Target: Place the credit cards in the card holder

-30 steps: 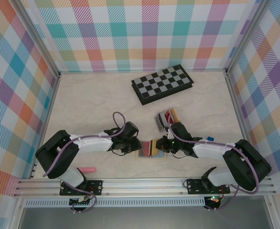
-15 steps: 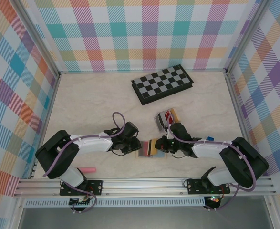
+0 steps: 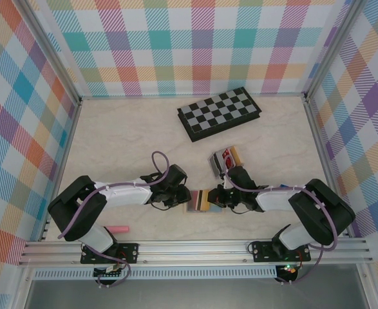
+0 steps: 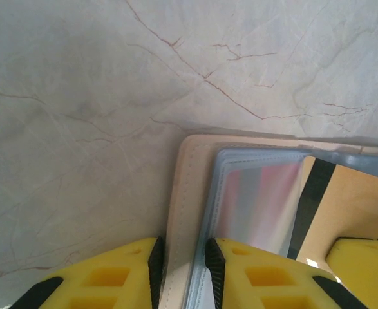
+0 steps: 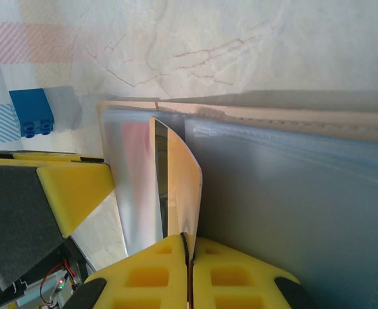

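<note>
Left pincer sits with a yellow finger on each side of the card holder, pads apart around its tan cover edge, so it's not clamped there. Right pincer has its fingers tight together on one yellow card with a black stripe. The card stands on edge over the holder's grey pockets, and I can't tell whether it is in a slot. One pinkish card shows through the clear pocket beside it.

In the top view the one holder lies open on the bench at lower centre, between the two pincers. Just above the right wrist sits a loose cluster of credit cards: one grey, one red and a yellowish strip, partly covered by the arm, so the exact number isn't clear. One chessboard lies further up, well apart. One pink pen rests at lower left near the left arm's base. One blue block shows at the left edge of the right wrist view.
</note>
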Motion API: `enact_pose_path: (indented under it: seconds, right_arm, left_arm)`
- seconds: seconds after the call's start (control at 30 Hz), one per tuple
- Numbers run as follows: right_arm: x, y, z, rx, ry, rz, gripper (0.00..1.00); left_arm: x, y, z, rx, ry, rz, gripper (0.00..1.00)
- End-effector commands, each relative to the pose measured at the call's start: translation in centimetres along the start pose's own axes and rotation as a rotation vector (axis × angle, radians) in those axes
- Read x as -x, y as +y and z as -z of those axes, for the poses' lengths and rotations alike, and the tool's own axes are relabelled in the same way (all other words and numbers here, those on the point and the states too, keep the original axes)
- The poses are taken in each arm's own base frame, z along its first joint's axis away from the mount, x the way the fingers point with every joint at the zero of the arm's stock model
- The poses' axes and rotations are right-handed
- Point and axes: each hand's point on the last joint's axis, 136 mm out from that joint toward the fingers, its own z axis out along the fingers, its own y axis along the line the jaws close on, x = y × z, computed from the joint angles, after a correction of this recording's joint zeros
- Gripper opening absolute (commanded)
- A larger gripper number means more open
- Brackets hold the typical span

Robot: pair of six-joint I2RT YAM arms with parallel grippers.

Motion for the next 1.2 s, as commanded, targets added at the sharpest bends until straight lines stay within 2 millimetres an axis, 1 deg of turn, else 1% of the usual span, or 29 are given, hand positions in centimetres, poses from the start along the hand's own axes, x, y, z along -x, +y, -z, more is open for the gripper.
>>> enact_pose_path:
  seconds: [0.0,0.07,0.2,0.33,0.53,0.8,0.97,1.17]
  right_arm:
    - [-0.8,-0.8,-0.7,-0.035,0.048,-0.029,0.07]
    - [-0.9,-0.4,-0.9,-0.029,0.066,-0.022,0.07]
    - [-1.3,-1.3,-0.7,-0.076,0.082,-0.031,0.07]
    - [-1.7,-2.4,0.1,-0.132,0.077,-0.034,0.07]
    - [-1.8,-2.7,0.8,-0.156,0.066,-0.036,0.07]
    - [-1.8,-3.7,1.6,-0.167,0.043,-0.057,0.09]
    - [-2.5,-2.6,0.6,-0.095,0.115,-0.041,0.09]
    - [-2.2,-1.8,0.3,-0.071,0.132,-0.020,0.08]
  left_arm:
    - [-0.7,-0.1,-0.4,-0.012,0.017,-0.003,0.29]
    - [-0.7,-0.1,-0.4,-0.009,0.014,-0.003,0.29]
    - [-0.6,0.0,-0.4,-0.002,0.011,-0.002,0.29]
    - [-0.6,0.4,-0.4,0.014,0.007,-0.002,0.27]
    - [-0.8,1.0,-0.7,0.035,0.014,0.000,0.24]
    - [-0.8,1.3,-0.6,0.040,0.011,0.000,0.23]
    - [-0.8,0.8,-0.8,0.016,0.014,0.002,0.23]
    - [-0.7,0.3,-0.8,0.003,0.014,-0.002,0.24]
